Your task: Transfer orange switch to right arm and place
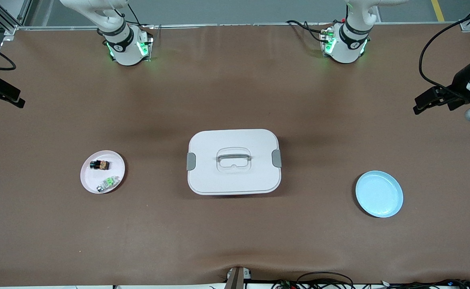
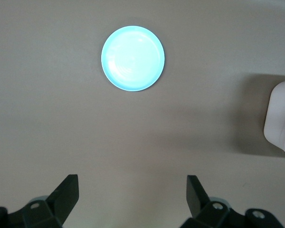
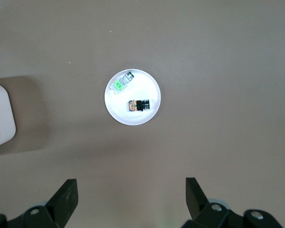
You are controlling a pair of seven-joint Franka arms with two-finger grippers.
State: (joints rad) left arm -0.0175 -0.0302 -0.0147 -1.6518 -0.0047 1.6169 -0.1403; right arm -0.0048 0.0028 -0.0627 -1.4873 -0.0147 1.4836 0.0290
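Brown matting covered the whole table (image 1: 235,233), and on it sat three containers in a row: one pale pink plate (image 1: 88,181) toward the right arm's end, one white lidded box (image 1: 255,176) with grey latches in the middle, and one light blue plate (image 1: 379,194) toward the left arm's end. The pink plate carried two tiny parts. The orange switch (image 1: 99,164), black with an orange face, lay on the part of the plate farther from the front camera, and a green-and-clear component (image 1: 108,183) lay just beside it, nearer that camera. The blue plate held nothing and looked like the likely destination. Two grippers hung high, each apart from everything below. The left gripper (image 2: 133,197) hovered over bare mat near the blue plate, its jaws spread wide and holding nothing. The right gripper (image 3: 130,197) hovered over mat near the pink plate, likewise spread wide and holding nothing. Both arms appeared parked at their own ends of the table, presumably to leave the table unobstructed before any reach began; the switch had not yet been picked up.
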